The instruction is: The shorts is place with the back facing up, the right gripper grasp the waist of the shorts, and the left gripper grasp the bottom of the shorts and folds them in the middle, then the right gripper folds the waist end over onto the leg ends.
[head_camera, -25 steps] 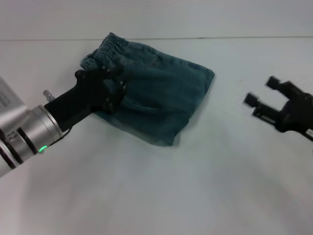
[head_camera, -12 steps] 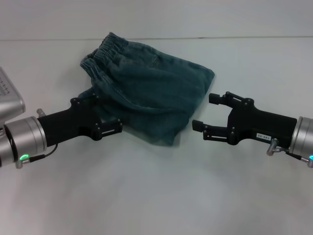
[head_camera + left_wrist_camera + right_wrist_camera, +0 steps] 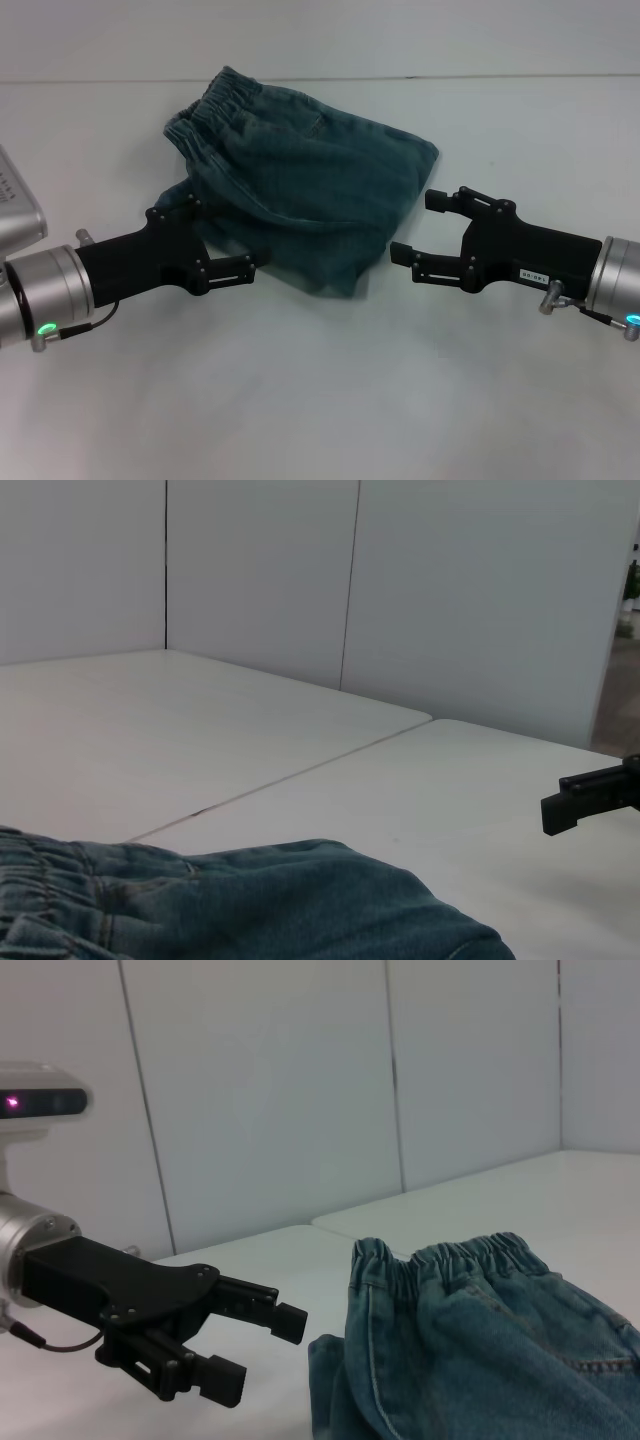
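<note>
Two black grippers face each other across a white surface (image 3: 330, 400), with a pair of dark teal denim shorts (image 3: 310, 195) lying folded between them, toward the far side. In the head view the shorts form a compact, roughly square bundle. The gathered elastic waistband (image 3: 215, 105) sits at the far left corner, and the folded edge points toward the near side.

The left gripper (image 3: 222, 255) reaches in from the left, low over the surface, its tips touching or just overlapping the near left edge of the shorts. Its jaws are spread and nothing is held between them. The right wrist view shows this same gripper (image 3: 250, 1345) from the opposite side, its two fingers apart, just beside the denim.

The right gripper (image 3: 418, 228) reaches in from the right, near the right edge of the shorts but apart from them. Its jaws are spread wide and hold nothing. One of its fingertips (image 3: 585, 798) shows at the edge of the left wrist view, beyond the fabric.
</note>
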`<state>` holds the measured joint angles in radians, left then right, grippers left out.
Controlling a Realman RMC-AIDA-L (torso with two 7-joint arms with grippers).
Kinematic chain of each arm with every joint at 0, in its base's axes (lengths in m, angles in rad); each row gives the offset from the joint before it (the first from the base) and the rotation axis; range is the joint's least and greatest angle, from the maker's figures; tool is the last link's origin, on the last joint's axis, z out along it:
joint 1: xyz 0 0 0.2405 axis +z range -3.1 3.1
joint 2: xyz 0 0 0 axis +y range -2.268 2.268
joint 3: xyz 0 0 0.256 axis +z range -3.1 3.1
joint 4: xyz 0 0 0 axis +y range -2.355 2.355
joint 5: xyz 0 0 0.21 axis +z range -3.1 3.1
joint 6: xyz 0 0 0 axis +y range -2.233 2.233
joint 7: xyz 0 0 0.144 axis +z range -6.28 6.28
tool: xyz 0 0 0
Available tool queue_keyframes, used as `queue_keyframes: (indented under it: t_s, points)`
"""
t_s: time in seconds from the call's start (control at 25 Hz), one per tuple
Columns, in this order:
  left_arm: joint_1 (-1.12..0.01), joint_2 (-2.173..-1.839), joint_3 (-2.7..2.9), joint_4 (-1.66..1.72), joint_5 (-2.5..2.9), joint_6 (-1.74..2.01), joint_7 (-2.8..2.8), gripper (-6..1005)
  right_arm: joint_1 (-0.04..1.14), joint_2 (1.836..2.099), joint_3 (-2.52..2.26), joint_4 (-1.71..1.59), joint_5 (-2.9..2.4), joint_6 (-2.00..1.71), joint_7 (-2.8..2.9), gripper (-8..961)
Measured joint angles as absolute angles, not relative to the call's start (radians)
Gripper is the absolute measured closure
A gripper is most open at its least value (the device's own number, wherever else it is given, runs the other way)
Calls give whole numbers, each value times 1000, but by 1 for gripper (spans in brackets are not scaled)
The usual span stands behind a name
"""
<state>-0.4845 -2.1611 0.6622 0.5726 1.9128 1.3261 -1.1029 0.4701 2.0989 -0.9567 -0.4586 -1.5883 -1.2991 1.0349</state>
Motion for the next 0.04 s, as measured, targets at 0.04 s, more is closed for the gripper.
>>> queue_keyframes:
  t_s: [0.04]
  points:
    - [-484, -2161, 662, 573, 1913, 1326, -1103, 111, 470, 2099, -957, -459, -1588, -1299, 1035, 4]
